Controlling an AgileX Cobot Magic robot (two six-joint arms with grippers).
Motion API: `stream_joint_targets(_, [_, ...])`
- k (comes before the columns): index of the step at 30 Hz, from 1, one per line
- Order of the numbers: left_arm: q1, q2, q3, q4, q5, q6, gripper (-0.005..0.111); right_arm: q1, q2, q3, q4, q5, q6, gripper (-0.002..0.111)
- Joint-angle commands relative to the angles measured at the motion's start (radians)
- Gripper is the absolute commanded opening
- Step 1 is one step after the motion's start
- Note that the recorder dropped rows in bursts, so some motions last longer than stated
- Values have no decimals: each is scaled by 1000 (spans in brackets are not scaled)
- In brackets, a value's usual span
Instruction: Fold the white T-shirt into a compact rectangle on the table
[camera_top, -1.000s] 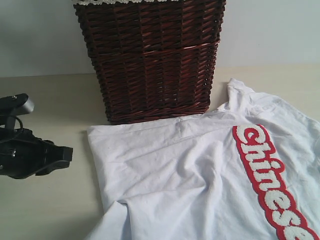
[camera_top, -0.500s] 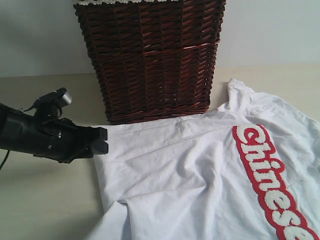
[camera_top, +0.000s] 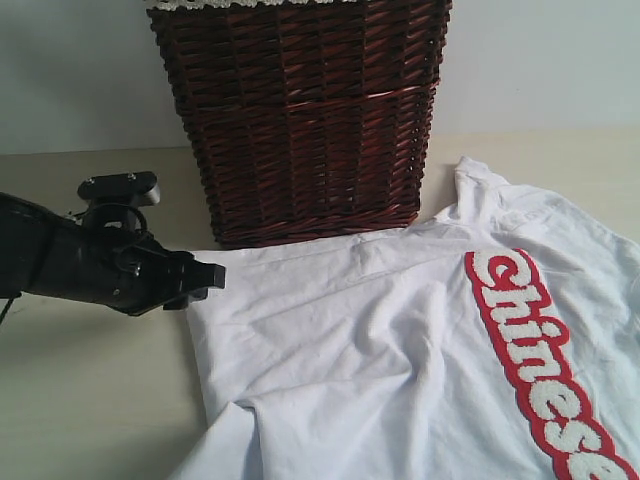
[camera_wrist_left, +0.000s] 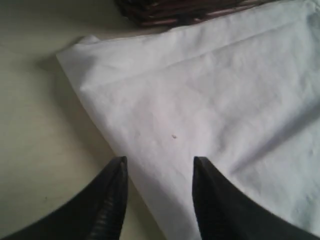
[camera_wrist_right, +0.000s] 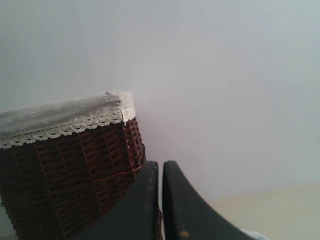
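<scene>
T-shirt (camera_top: 380, 330) cloth looks soft, thin and light to us, so we expect it to sag, crease and drag along the worktop (camera_top: 90, 400) instead of holding any shape. The fuzzy lettering on the red band at the right is probably thicker and stiffer than the plain cloth. We would take hold at a corner or along an edge, pinching one layer low against the surface. The far left corner is the nearest candidate.

It lies spread and rumpled on the worktop, on the near side of the wicker basket (camera_top: 300, 120), with its far edge close to the basket's foot. The left gripper (camera_top: 212, 278) sits at that left edge. In the wrist view its jaws are spread with the cloth's border showing between them, and nothing is pinched. We cannot tell whether the tips touch the fabric. The right gripper (camera_wrist_right: 160, 167) has its jaws pressed together and empty, raised and facing the basket and the wall.

The shirt runs off the near and right edges of the exterior view, so we cannot make out the sleeves, the hem or its full outline. A lapped fold at the near left hides what is beneath, and the right arm is absent from that view
</scene>
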Motion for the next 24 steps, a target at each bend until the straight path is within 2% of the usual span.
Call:
stream_joint_targets(1, [-4,-7,-6,-9,5,5,42,-7,-6,9,-7,-7,-3,5])
stream_joint_targets(5, [-7,31,-5,-9,6,5,42,-7,-6,9,-7,-7,-3,5])
stream_joint_targets(11, [-84,79,-5,-11,-4,5,40,-7,-6,9,-7,-7,-3,5])
stream_joint_targets(13, [-104,79,-5,-11,-29,5,29,-7,-6,9,-7,-7,-3,5])
stream_joint_targets(17, [-119,79,-5,-11,-56,3,0,-7,-6,9,-7,-7,-3,5])
stream_joint_targets(24, [-119,43,-5,-7,-105,5,0,-7,-6,9,-7,-7,-3,5])
